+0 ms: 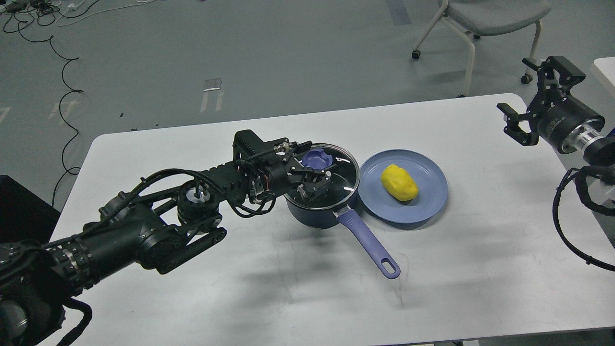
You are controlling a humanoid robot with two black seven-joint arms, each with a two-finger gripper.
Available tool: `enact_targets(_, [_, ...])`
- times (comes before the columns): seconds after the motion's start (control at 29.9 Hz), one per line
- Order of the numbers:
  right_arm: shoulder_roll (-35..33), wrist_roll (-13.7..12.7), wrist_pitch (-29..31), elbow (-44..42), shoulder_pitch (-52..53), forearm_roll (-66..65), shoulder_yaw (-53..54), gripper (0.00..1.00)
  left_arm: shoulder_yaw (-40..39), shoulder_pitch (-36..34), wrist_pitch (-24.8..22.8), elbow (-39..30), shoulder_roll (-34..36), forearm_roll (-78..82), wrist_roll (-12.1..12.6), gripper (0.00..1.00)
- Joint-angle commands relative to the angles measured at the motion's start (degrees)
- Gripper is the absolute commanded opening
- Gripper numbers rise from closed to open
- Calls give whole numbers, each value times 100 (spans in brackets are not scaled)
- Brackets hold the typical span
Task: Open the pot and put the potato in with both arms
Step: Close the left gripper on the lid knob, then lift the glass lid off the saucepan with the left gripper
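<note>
The left gripper [314, 175] sits over the glass lid [336, 180], its black fingers spread around the purple knob [317, 158]; whether they actually pinch the knob I cannot tell. Its arm stretches in low from eight o'clock, jointed, matte black, wrapped in cables. The lid is round, clear and glossy, lying on the pot [312, 214], a small dark navy pan near the table's middle. The pot's long lavender handle [370, 245] points to five o'clock and has a hole at its end. Just beside the pot at three o'clock lies a flat blue-grey plate [427, 202], with the smooth yellow oval potato [399, 182] on it. The right gripper [533, 98] hovers at the table's [288, 288] two o'clock edge, fingers spread wide, holding nothing.
</note>
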Motion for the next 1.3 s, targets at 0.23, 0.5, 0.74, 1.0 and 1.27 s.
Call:
enact_targets(0.23, [39,-1,-9,-53,0,-1,0,100,0,6,-59,-10,16,-69,-10,60])
enact_targets(0.5, [48,8,-9,-80,0,-1,0,100,-18,-38,-68,-89,86,-227,-10,60])
enact_targets(0.74, [48,8,-9,-80,9,-1,9,100,-26,-292,-86,-317,288,-377,-2,60])
enact_targets(1.0, [48,-1,-9,-80,106,-1,0,100,-53,-495,-77,-625,876,-632,-2,61])
enact_targets(1.27, [57,-1,-9,-80,123,-1,0,100,-9,-346,151,-713,1956,-676,-1,60])
